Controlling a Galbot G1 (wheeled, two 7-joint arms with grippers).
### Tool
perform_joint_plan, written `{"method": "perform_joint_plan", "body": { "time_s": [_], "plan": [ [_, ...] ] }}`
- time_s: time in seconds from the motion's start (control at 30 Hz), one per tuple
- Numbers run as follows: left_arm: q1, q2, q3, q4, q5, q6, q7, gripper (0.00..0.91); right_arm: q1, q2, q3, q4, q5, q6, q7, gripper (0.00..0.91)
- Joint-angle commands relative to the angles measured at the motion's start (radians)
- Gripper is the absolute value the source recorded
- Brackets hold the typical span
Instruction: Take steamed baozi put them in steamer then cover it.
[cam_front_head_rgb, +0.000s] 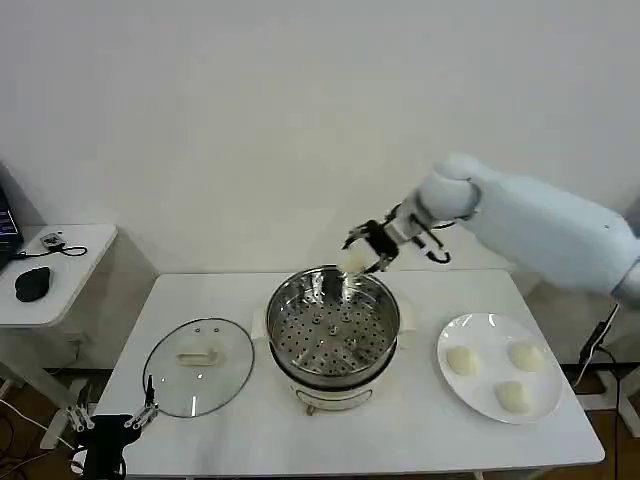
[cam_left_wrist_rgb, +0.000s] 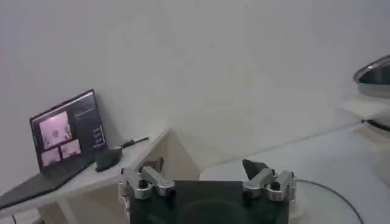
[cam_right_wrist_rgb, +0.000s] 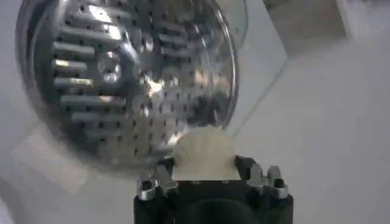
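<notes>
One steamed baozi (cam_front_head_rgb: 352, 261) sits clamped in the right gripper (cam_front_head_rgb: 362, 250), held above the steamer (cam_front_head_rgb: 333, 325) rim at its 12 o'clock. Three more buns (cam_front_head_rgb: 461, 361) lie on the white plate (cam_front_head_rgb: 497, 327) at 3 o'clock. The glass cover (cam_front_head_rgb: 198, 365) rests on the surface (cam_front_head_rgb: 400, 430) at 9 o'clock, the left gripper (cam_front_head_rgb: 110, 420) spread apart beside it.

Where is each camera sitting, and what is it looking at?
Head view: on the robot's head, looking down at the table; the right arm holds a baozi over the steamer.
Left wrist view: low beside the cover, facing a laptop; left end effector open.
Right wrist view: above the steamer; right end effector grips the baozi.
Shared: steamer, baozi.
</notes>
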Motion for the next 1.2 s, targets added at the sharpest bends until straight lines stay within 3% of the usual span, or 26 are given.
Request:
{"method": "perform_joint_plan", "body": {
  "time_s": [0.03, 0.3, 0.43, 0.9, 0.93, 1.03, 1.2],
  "plan": [
    [-0.01, 0.0, -0.005, 0.015, -0.002, 0.0, 0.0, 0.907, 0.046, 0.072, -0.126, 0.016, -0.077, 0.145, 0.039, 0.705],
    [-0.011, -0.002, -0.005, 0.011, -0.004, 0.0, -0.001, 0.907, -0.031, 0.122, -0.087, -0.102, -0.379, 0.27, 0.1, 0.705],
    [-0.009, -0.004, -0.007, 0.011, -0.006, -0.002, -0.002, 0.907, -0.058, 0.146, -0.063, -0.16, -0.441, 0.293, 0.121, 0.705],
    [-0.009, -0.007, -0.016, 0.012, -0.01, -0.004, -0.005, 0.907, -0.091, 0.221, -0.056, -0.218, -0.466, 0.316, 0.161, 0.715],
    [-0.009, -0.007, -0.018, 0.012, -0.012, -0.004, -0.005, 0.907, -0.092, 0.227, -0.057, -0.22, -0.462, 0.316, 0.161, 0.725],
    [-0.008, -0.009, -0.019, 0.009, -0.015, -0.004, -0.006, 0.907, -0.094, 0.237, -0.064, -0.232, -0.45, 0.316, 0.161, 0.887],
    [-0.002, -0.011, -0.012, -0.005, -0.024, -0.003, -0.008, 0.907, -0.09, 0.247, -0.064, -0.243, -0.451, 0.328, 0.162, 0.907]
  ]
}}
